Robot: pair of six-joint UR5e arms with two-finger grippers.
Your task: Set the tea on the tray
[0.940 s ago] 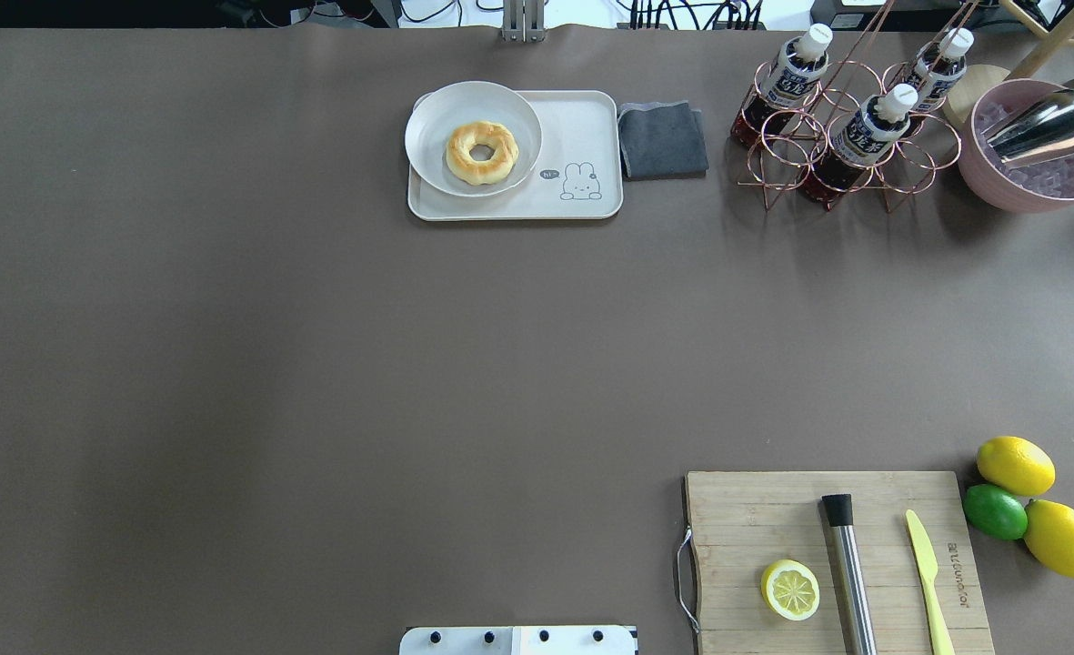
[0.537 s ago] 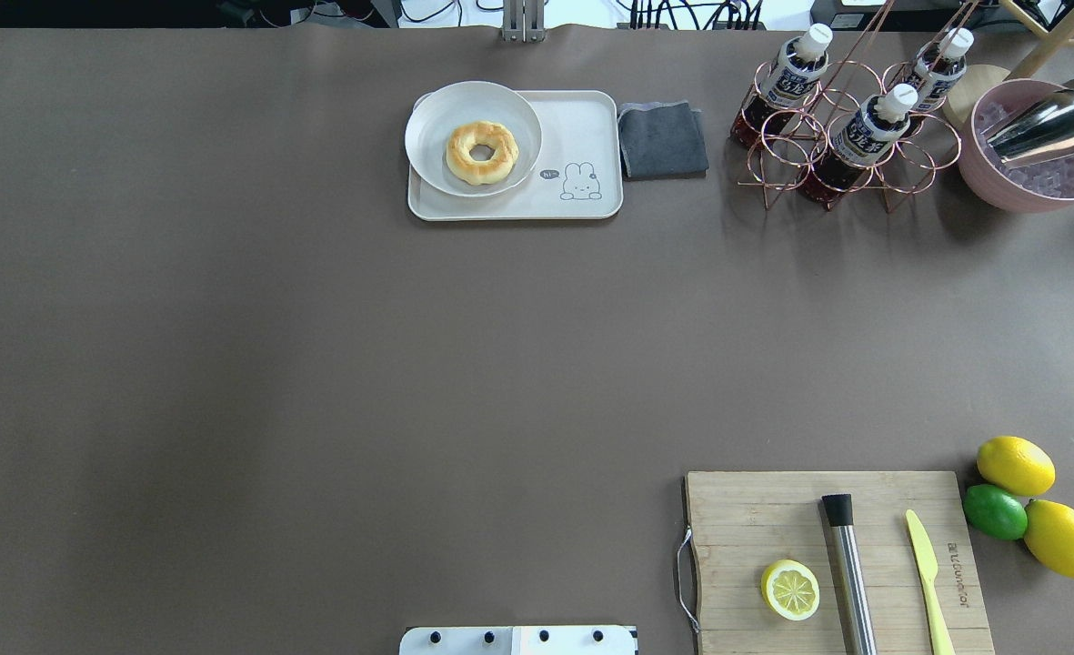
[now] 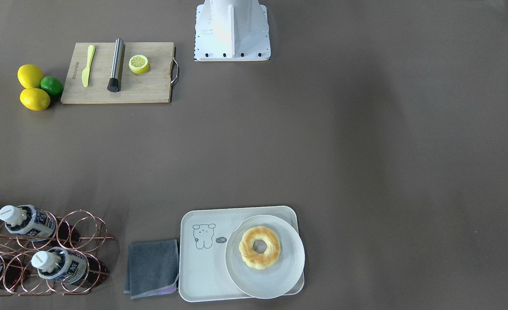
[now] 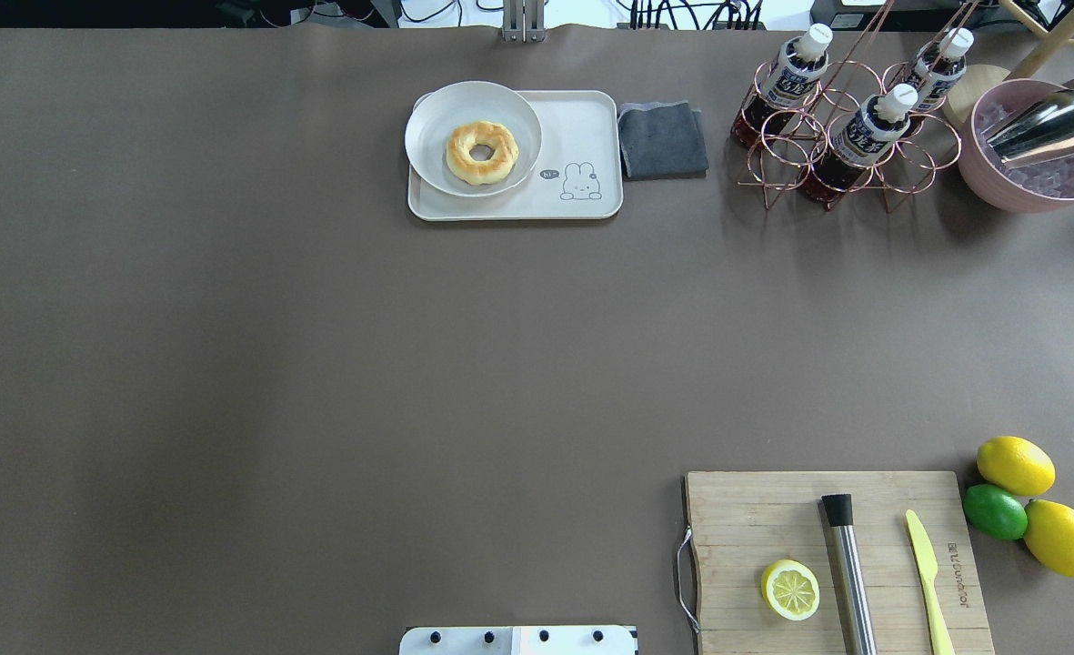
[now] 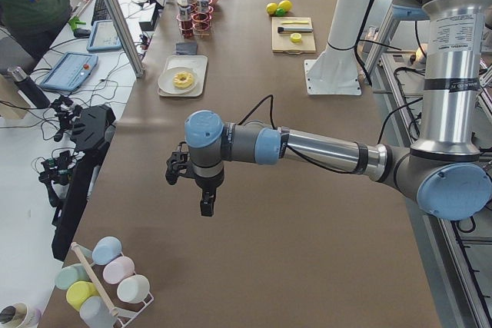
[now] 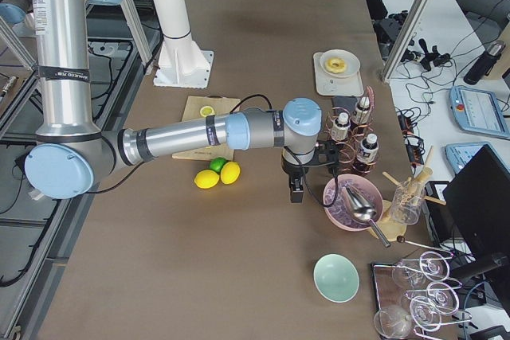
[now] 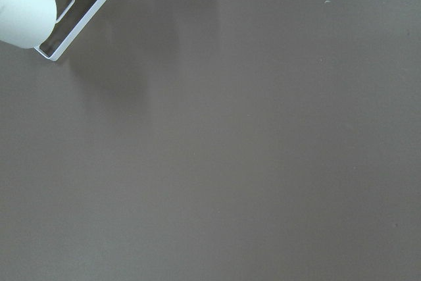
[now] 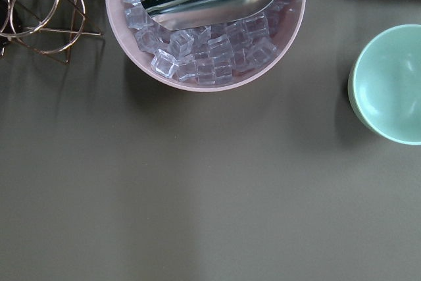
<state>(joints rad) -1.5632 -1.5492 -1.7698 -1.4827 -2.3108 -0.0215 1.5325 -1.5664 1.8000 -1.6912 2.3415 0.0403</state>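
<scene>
Three tea bottles stand upright in a copper wire rack (image 4: 777, 177) at the table's far right: one (image 4: 796, 68), a second (image 4: 873, 127) and a third (image 4: 937, 68). They also show in the front-facing view (image 3: 28, 221). The cream tray (image 4: 582, 114) lies at the far middle, with a white plate (image 4: 436, 118) and a doughnut (image 4: 482, 153) on its left part. My left gripper (image 5: 206, 205) hangs over bare table, far from the tray. My right gripper (image 6: 295, 190) hangs beside the rack and the ice bowl. I cannot tell whether either is open.
A grey cloth (image 4: 662, 139) lies between tray and rack. A pink bowl of ice with a metal scoop (image 4: 1037, 182) sits right of the rack, a green bowl (image 8: 388, 93) beyond it. A cutting board (image 4: 773, 518) with a lemon half, a muddler and a knife lies near right.
</scene>
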